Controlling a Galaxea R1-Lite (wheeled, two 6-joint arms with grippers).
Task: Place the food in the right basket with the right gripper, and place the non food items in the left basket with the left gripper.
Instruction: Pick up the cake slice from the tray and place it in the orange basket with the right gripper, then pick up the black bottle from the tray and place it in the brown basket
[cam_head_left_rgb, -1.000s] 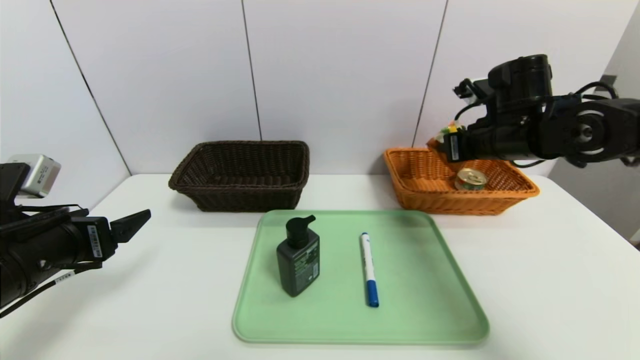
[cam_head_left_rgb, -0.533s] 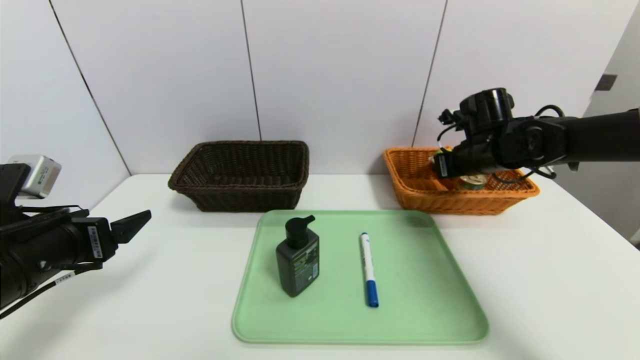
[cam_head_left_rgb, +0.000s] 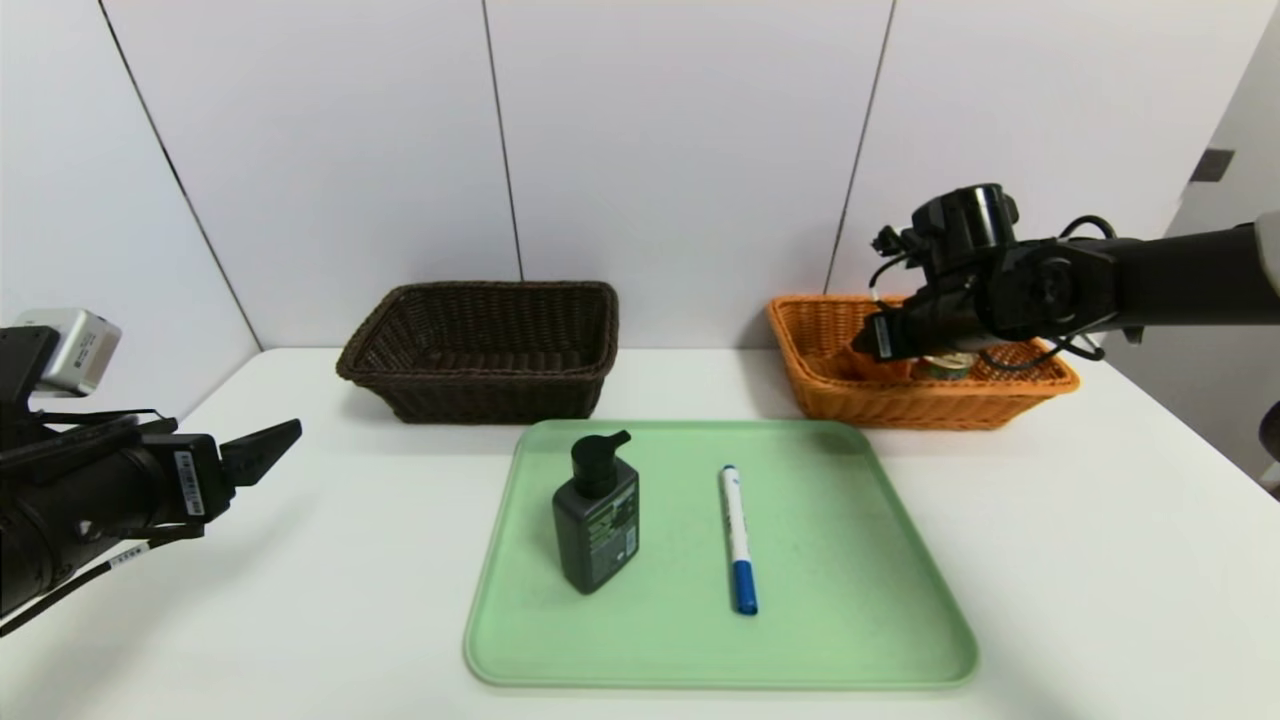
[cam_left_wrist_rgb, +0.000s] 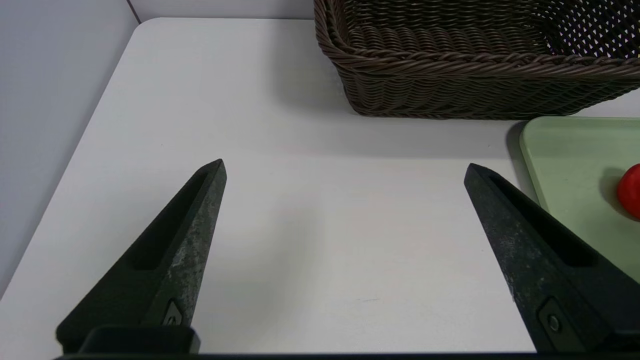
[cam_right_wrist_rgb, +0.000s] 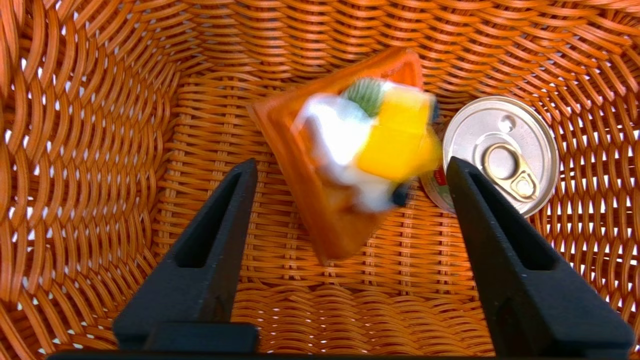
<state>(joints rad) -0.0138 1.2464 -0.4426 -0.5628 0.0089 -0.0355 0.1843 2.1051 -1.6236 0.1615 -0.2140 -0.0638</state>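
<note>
**Food dropped into right basket; non-food next**

Big change: right arm, which a sec ago was held high above the orange basket (cam_head_left_rgb: 830, 385) w/ the pastry clamped, has come down fwd into it, and the right pincer (cam_right_wrist_rgb: 350, 172) has let go. Jaws now stand spread, nothing between them. The waffle-type pastry (cam_right_wrist_rgb: 350, 165), orange base w/ white cream and yellow topping, sits free just past the jaws, blurred, so prob. still dropping or settling on the weave. It touches or nearly touches the tin can (cam_right_wrist_rgb: 500, 152) already lying there; can't tell which.

Meaning: food side looks done, as no food shows on the tray in head view. Left wrist view does show a red round thing (cam_left_wrist_rgb: 631, 190) at the tray edge, which doesn't match head view; unclear what it is. Left side not yet begun: dark basket (cam_head_left_rgb: 480, 350) holds nothing visible.

Left pincer (cam_left_wrist_rgb: 345, 210) parked well above the desk's left edge, jaws wide apart, empty, well apart from everything.

Surface: white desk (cam_head_left_rgb: 1100, 560), smooth. Green tray (cam_head_left_rgb: 850, 640) centre-front carries the upright black pump bottle (cam_head_left_rgb: 597, 525) and, near it, the blue-capped marker (cam_head_left_rgb: 738, 535) lying flat.

Room: pale panelled wall close behind both baskets.
</note>
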